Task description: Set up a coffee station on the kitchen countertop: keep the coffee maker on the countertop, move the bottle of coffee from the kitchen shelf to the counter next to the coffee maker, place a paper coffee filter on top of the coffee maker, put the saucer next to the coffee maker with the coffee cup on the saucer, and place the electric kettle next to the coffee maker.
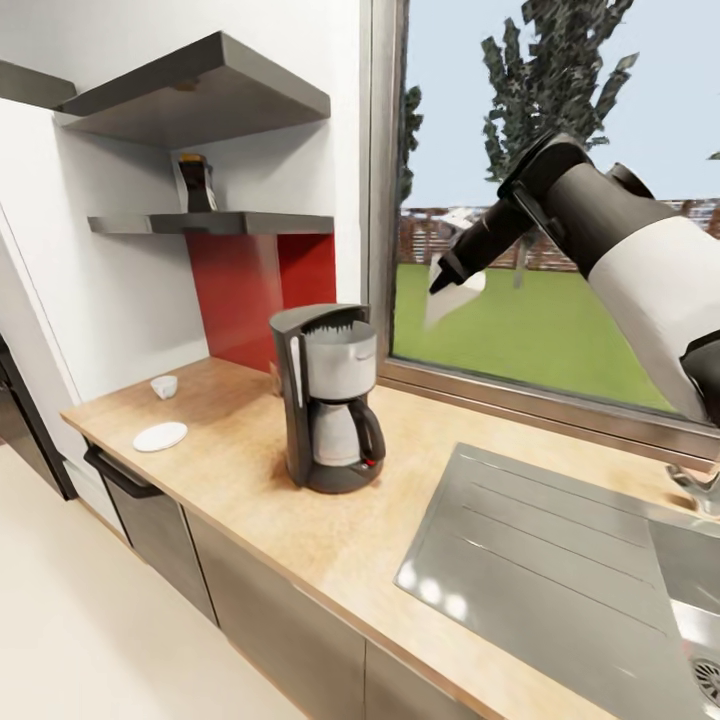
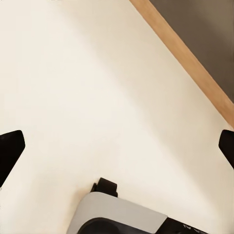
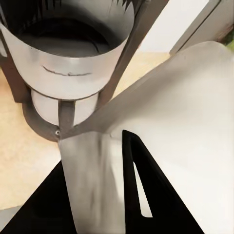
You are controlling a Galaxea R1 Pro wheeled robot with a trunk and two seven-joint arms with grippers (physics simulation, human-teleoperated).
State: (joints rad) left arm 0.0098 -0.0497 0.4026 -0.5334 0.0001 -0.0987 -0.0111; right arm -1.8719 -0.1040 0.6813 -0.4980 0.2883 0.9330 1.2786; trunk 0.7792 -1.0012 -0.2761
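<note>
The black and silver coffee maker point(image 1: 330, 400) stands on the wooden countertop point(image 1: 270, 500), its open top basket point(image 3: 68, 44) seen close in the right wrist view. My right gripper point(image 1: 446, 278) is shut on a white paper coffee filter point(image 1: 456, 297), held in the air above and to the right of the machine, in front of the window. The filter point(image 3: 165, 117) is pinched between the dark fingers point(image 3: 146, 195). A dark bottle of coffee point(image 1: 196, 182) stands on the wall shelf point(image 1: 240, 224). A white cup point(image 1: 164, 386) and a white saucer point(image 1: 160, 436) lie apart on the counter's left end. My left gripper point(image 2: 117, 148) is open over the floor.
A steel sink with a drainboard point(image 1: 560, 570) is set into the counter at the right, with a faucet point(image 1: 700, 485) at its far edge. The window sill point(image 1: 520, 395) runs behind the counter. Grey cabinet fronts point(image 1: 270, 620) sit below, with pale floor point(image 2: 97, 87) in front.
</note>
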